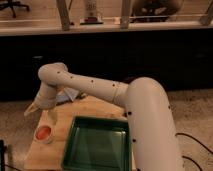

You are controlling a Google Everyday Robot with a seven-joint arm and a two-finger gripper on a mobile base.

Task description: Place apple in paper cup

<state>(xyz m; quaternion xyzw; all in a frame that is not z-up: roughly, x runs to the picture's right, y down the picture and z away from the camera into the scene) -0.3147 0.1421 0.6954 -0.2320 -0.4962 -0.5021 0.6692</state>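
Beige gripper (32, 108): it hangs at the far left of the scene, over the left edge of the wooden table (46, 156), at the end of the arm's lowest link. It points down and to the left. It is open, and nothing can be seen in it.

Gripper and cup: the gripper is above and slightly left of the paper cup (43, 134), and on the far side of it. The two are near but apart.

Apple (43, 133): an orange-red round shape sitting inside the cup's pale rim and filling most of its mouth.

Paper cup: it stands upright on the table near the left edge, left of the green tray (100, 121) and apart from it.

Green tray: large and rectangular, it lies on the near right part of the table. Its right side runs under the arm's thick link.

White arm (90, 86): from a rounded joint above the gripper it runs right across the far side of the table. It then bends into a broad link that comes down the right of the scene towards the near edge.

Grey-blue object (68, 95): it lies on the far part of the table, partly hidden behind the arm, and what it is cannot be made out.

Wooden table: light in colour, standing on a speckled floor (192, 107).

Background: a long dark cabinet front (125, 52) runs along the far side.
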